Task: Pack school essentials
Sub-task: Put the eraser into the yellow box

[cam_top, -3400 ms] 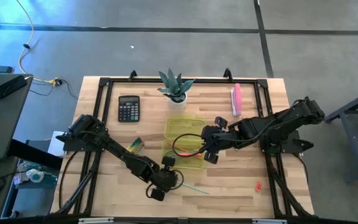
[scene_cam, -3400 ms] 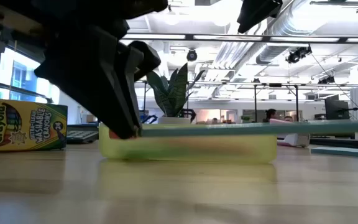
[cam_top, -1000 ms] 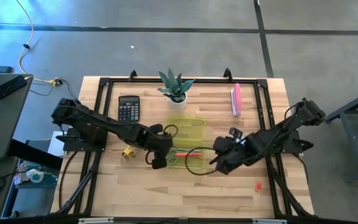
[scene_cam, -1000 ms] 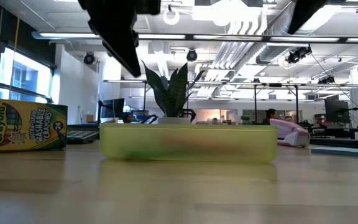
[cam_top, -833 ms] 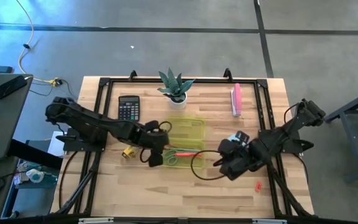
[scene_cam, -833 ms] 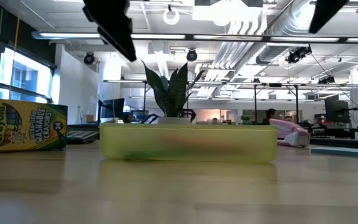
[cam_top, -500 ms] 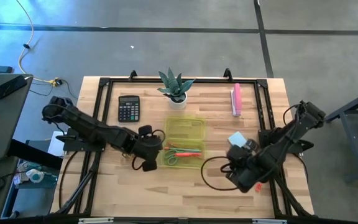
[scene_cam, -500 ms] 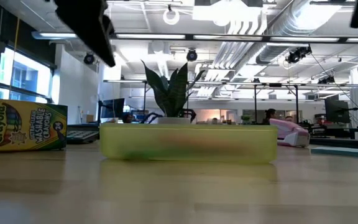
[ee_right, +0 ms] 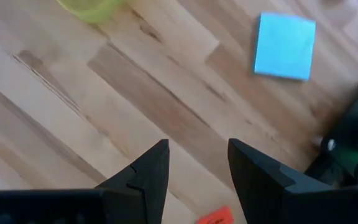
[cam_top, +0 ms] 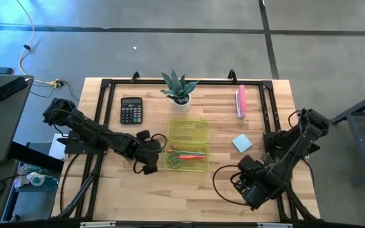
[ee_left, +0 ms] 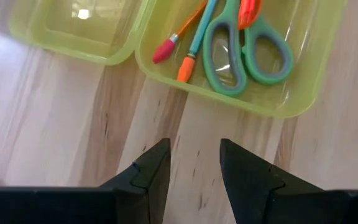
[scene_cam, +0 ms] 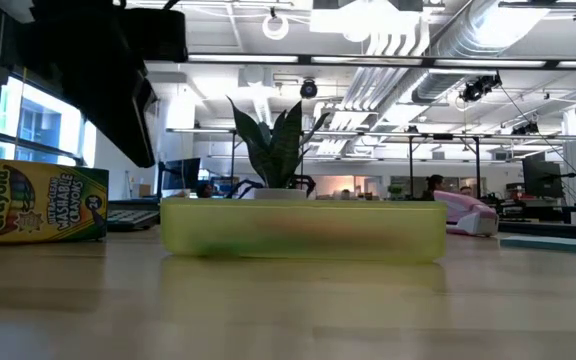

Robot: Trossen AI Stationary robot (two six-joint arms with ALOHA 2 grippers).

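Observation:
An open yellow-green case (cam_top: 198, 166) lies mid-table. Its base holds green-handled scissors (ee_left: 229, 89) and orange and green pens (ee_left: 186, 67). My left gripper (cam_top: 147, 166) hovers open just left of the case, over bare wood, nothing between its fingers (ee_left: 151, 171). The crayon box (scene_cam: 38, 205) stands on its long side at the left; in the high view my left arm hides it. A light-blue notepad (cam_top: 241, 143) lies flat right of the case. My right gripper (cam_top: 249, 190) is open near the front right, above a tiny red piece (ee_right: 215, 218).
A potted plant (cam_top: 179, 88) and a black calculator (cam_top: 130, 110) stand toward the far edge, with a long pink bar (cam_top: 240, 101) at the far right. The case's open lid (cam_top: 189, 130) lies behind its base. Bare wood lies along the near edge between the arms.
My left gripper has drawn back from the case toward the table's left edge. My right gripper has swung away from the case toward the near right corner, uncovering the blue notepad, and now stands over the red piece. The left has opened; the right has stayed open.

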